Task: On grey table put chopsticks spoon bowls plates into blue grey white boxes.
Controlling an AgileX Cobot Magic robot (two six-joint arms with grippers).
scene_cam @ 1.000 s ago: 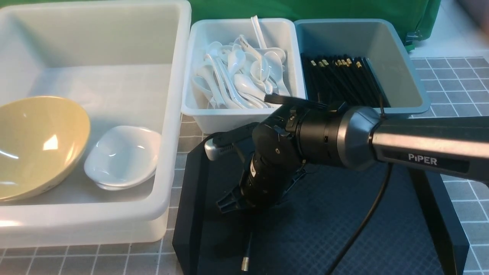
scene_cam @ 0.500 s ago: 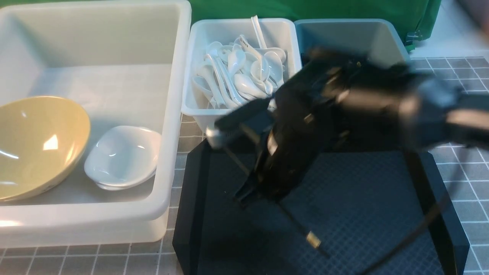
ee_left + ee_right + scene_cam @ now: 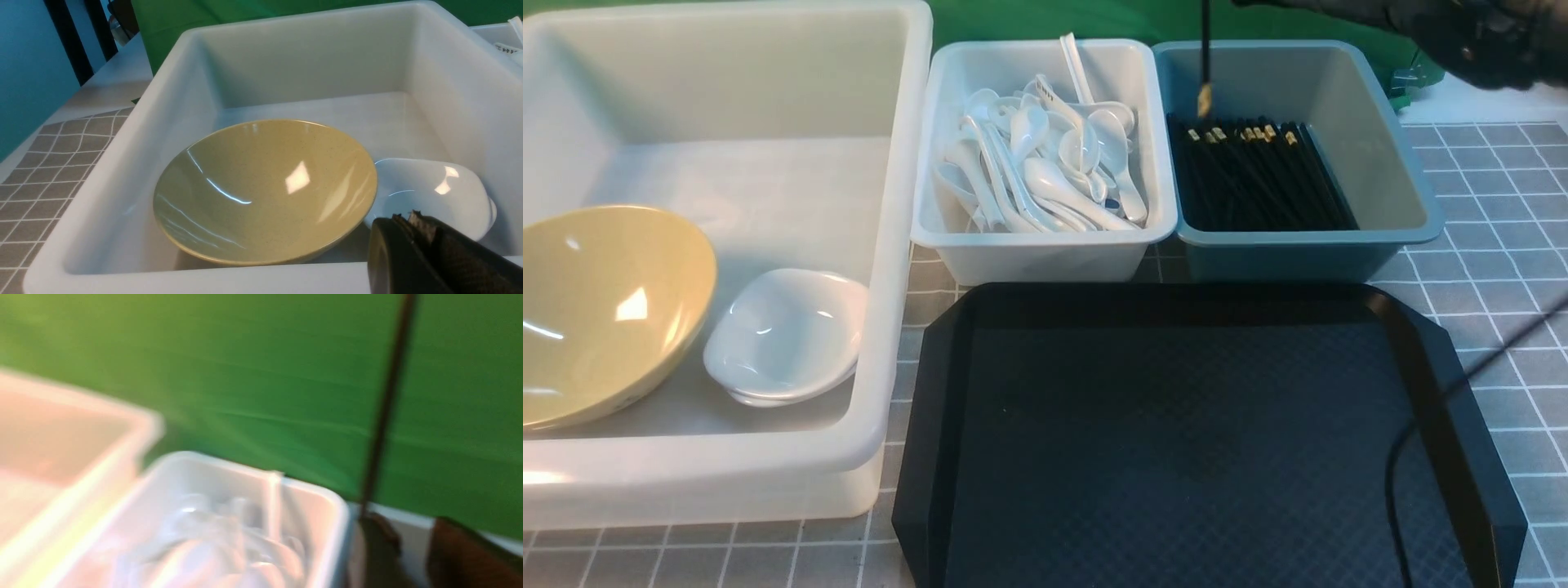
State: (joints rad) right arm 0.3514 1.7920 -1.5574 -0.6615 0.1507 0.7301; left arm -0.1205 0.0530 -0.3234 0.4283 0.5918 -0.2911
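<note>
Front view shows your large translucent white tub [image 3: 894, 245] holding the olive bowl [image 3: 605, 310] and stacked white dishes [image 3: 784, 335]. One black gold-banded chopstick [image 3: 1204, 57] hangs upright above the blue-grey bin [image 3: 1413, 212], likely being dropped; the right gripper is partly open. Left gripper [image 3: 412, 222] is pressed together, empty.

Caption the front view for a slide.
A chopstick hangs upright over the blue-grey box of chopsticks; spoons fill the white box, and the black tray sits bare.
</note>
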